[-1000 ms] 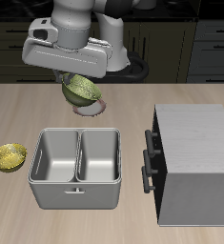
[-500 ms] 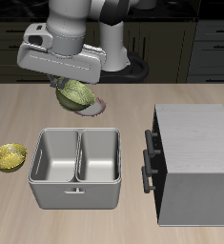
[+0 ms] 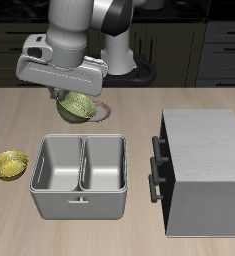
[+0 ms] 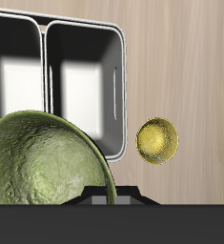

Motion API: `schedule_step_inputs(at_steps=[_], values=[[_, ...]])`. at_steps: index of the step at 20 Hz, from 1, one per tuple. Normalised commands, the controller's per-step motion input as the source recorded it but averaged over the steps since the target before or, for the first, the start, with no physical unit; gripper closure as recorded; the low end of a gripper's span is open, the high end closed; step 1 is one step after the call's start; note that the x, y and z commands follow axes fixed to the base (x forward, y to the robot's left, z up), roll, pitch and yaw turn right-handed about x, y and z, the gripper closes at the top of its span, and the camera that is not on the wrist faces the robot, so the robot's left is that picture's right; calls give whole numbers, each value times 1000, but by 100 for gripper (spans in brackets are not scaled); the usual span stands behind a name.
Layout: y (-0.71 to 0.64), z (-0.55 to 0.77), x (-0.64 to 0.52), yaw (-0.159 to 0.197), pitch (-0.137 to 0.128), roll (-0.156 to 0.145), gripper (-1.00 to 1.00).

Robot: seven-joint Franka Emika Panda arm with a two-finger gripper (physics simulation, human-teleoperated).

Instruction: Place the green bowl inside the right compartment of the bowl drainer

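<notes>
The bowl drainer point(image 3: 80, 172) sits nearest the front edge, wells bare. Behind and above it, the gripper point(image 3: 69, 96) carries the green bowl point(image 3: 77, 106) tilted, apparently pinched by its rim; the target well lies forward and below.
</notes>
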Motion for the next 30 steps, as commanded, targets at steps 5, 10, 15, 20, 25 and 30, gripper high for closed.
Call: schedule_step_inputs(at_steps=[5,10,15,20,25,30], values=[[47,-254,-25,2,14,17,100],[-151,-14,18,29,-17,-21,100],[-215,94,16,-17,-12,-14,100],[-178,42,-91,7,-11,35,100],[-34,4,-59,-12,-13,16,100],[-3,-375,18,14,46,-11,100]])
